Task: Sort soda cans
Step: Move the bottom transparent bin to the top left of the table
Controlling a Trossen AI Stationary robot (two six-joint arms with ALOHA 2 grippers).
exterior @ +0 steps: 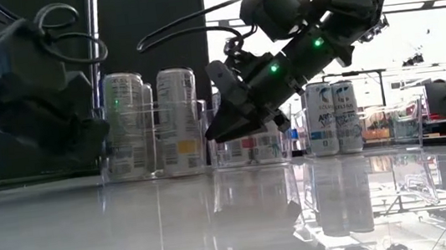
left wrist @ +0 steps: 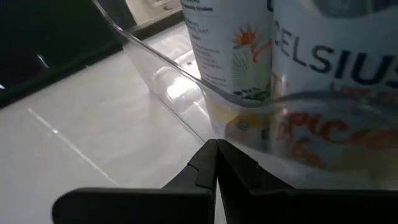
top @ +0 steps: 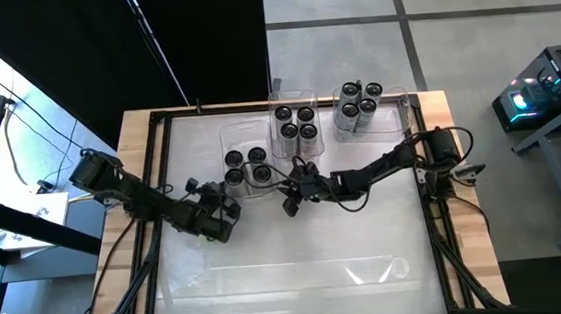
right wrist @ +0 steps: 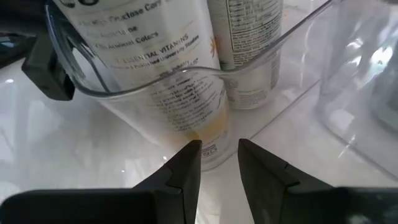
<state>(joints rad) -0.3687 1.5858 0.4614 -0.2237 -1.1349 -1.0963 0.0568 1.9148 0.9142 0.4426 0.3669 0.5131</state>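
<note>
Silvery soda cans stand upright in three clear trays at the table's far side: several in the left tray [top: 244, 135], several in the middle tray [top: 296, 121], several in the right tray [top: 360, 106]. My left gripper [top: 229, 193] is shut, its tips [left wrist: 216, 149] at the near left corner of the left tray's wall [left wrist: 168, 81], right before two cans [left wrist: 230, 43]. My right gripper [top: 290, 204] is open by a narrow gap [right wrist: 219, 152], slanting down [exterior: 222, 133] at that tray's near right corner [right wrist: 124, 93], just short of a can [right wrist: 155, 56]. My left gripper has its shut fingertips [left wrist: 205, 158] close against the lower wall of the left tray at its near left corner, coming level from the table's near left. I cannot tell whether they touch the wall.
A wooden frame edges the table [top: 143, 188]. White tabletop [top: 287, 237] is open between the grippers and the table's near edge. Cables hang along both arms.
</note>
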